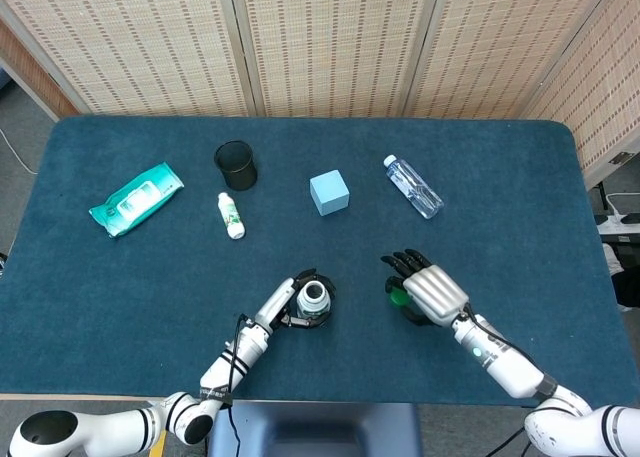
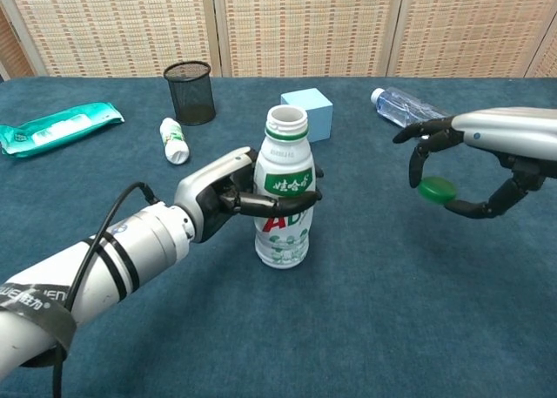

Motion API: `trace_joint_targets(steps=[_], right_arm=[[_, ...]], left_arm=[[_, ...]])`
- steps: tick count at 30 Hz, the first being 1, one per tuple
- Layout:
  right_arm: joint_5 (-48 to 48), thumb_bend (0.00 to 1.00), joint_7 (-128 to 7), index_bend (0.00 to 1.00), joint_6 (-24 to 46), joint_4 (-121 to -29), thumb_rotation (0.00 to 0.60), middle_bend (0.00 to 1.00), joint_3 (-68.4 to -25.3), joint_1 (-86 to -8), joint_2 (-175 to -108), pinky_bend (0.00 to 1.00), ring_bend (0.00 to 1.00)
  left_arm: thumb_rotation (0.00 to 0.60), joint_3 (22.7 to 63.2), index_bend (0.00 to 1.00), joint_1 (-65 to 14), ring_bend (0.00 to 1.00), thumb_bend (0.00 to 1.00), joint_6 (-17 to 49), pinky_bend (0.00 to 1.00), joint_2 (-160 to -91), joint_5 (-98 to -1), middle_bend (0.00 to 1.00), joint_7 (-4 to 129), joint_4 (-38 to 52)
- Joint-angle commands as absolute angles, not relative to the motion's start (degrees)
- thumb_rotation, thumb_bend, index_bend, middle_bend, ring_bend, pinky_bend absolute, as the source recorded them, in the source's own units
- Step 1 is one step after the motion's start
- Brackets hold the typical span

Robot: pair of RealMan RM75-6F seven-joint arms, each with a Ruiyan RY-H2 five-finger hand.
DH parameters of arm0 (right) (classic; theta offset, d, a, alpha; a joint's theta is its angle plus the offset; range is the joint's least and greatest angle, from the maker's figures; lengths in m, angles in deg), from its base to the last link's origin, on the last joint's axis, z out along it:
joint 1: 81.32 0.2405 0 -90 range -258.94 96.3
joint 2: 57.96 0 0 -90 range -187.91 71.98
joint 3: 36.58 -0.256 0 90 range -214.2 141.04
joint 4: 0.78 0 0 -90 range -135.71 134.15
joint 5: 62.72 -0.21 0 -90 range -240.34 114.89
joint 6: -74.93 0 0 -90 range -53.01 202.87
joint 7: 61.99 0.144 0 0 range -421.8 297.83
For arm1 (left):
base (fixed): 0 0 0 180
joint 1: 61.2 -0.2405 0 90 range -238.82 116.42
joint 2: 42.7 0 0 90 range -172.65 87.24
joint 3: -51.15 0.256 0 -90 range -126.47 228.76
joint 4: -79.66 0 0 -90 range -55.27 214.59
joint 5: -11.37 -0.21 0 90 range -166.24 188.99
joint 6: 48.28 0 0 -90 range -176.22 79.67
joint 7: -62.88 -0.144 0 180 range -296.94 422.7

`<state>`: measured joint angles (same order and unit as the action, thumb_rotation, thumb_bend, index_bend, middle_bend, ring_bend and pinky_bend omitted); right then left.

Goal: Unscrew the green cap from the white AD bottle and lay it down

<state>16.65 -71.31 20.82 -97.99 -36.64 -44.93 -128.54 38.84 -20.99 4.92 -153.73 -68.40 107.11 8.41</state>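
The white AD bottle (image 2: 285, 198) stands upright on the blue table, its neck open and capless; from above its round mouth shows as the bottle (image 1: 314, 297). My left hand (image 2: 228, 198) grips it around the middle, and in the head view the left hand (image 1: 288, 305) wraps it from the left. The green cap (image 2: 437, 188) is off the bottle, pinched in my right hand (image 2: 470, 167) a little above the cloth, to the bottle's right. In the head view the right hand (image 1: 428, 289) covers only part of the cap (image 1: 398, 297).
At the back lie a black mesh cup (image 1: 236, 164), a small white bottle (image 1: 231, 215) on its side, a light blue cube (image 1: 329, 192), a clear water bottle (image 1: 412, 186) and a green wipes pack (image 1: 136, 199).
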Motion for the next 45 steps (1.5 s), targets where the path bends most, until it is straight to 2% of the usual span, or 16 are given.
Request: trace_joint_targets(steps=[1,3,6,10,17,27,31,34,37,42,45], right_arm=[[16.5,0.35,-71.6,0.37,21.3,-97.4,0.600,0.05,-36.3,-45.2,-129.1,0.00,0.00],[16.4,0.35,-71.8,0.34,21.5,-97.2,0.600,0.06,-36.3,-45.3,-129.4,0.00,0.00],[15.9,0.35,-72.9,0.24,21.9,-97.3,0.600,0.05,-36.4,-45.3,-129.3,0.00,0.00],[15.1,0.34,-73.8,0.14,22.5,-98.3,0.600,0.05,-36.5,-45.2,-128.5,0.00,0.00],[15.0,0.34,-73.2,0.05,21.5,-99.8,0.600,0.04,-37.2,-45.8,-127.3,0.00,0.00],[15.7,0.34,-71.5,0.01,20.2,-100.9,0.600,0.03,-37.8,-46.6,-125.8,0.00,0.00],[16.8,0.34,-69.6,0.01,19.3,-101.5,0.600,0.03,-37.9,-47.3,-124.4,0.00,0.00],[17.5,0.34,-68.0,0.01,18.4,-101.5,0.600,0.03,-38.0,-47.9,-123.5,0.00,0.00],[18.1,0.34,-66.3,0.01,17.6,-101.5,0.600,0.03,-38.4,-48.3,-122.9,0.00,0.00],[19.0,0.34,-64.2,0.00,16.6,-101.6,0.600,0.03,-38.8,-48.9,-122.0,0.00,0.00],[19.7,0.34,-63.5,0.00,16.2,-101.9,0.600,0.03,-38.8,-49.2,-121.5,0.00,0.00]], left_arm=[[0.600,39.3,0.05,-20.7,0.05,0.65,4.7,0.02,-153.3,-69.2,0.03,108.9,8.6],[0.600,39.4,0.01,-20.6,0.01,0.60,4.5,0.02,-153.0,-69.3,0.00,109.3,8.7],[0.600,39.4,0.00,-20.5,0.00,0.51,4.6,0.01,-152.6,-69.3,0.00,109.2,8.5],[0.600,39.5,0.00,-20.6,0.00,0.46,4.7,0.01,-152.3,-68.9,0.00,108.9,7.9],[0.600,39.3,0.00,-20.9,0.00,0.44,6.2,0.00,-152.0,-69.2,0.00,108.9,7.1],[0.600,39.2,0.00,-20.9,0.00,0.39,5.5,0.00,-151.6,-68.2,0.00,110.1,7.5],[0.600,38.2,0.00,-21.3,0.00,0.45,7.6,0.00,-150.2,-67.9,0.00,105.4,7.8],[0.600,37.6,0.00,-21.8,0.00,0.56,10.7,0.00,-149.3,-68.5,0.11,101.3,7.7],[0.600,37.7,0.03,-22.2,0.02,0.57,12.1,0.00,-147.4,-69.2,0.22,99.1,6.2],[0.600,38.4,0.05,-23.2,0.03,0.57,13.0,0.00,-144.9,-68.5,0.24,93.3,3.7],[0.600,39.6,0.10,-23.5,0.06,0.57,14.0,0.00,-144.6,-67.9,0.27,81.0,4.4]])
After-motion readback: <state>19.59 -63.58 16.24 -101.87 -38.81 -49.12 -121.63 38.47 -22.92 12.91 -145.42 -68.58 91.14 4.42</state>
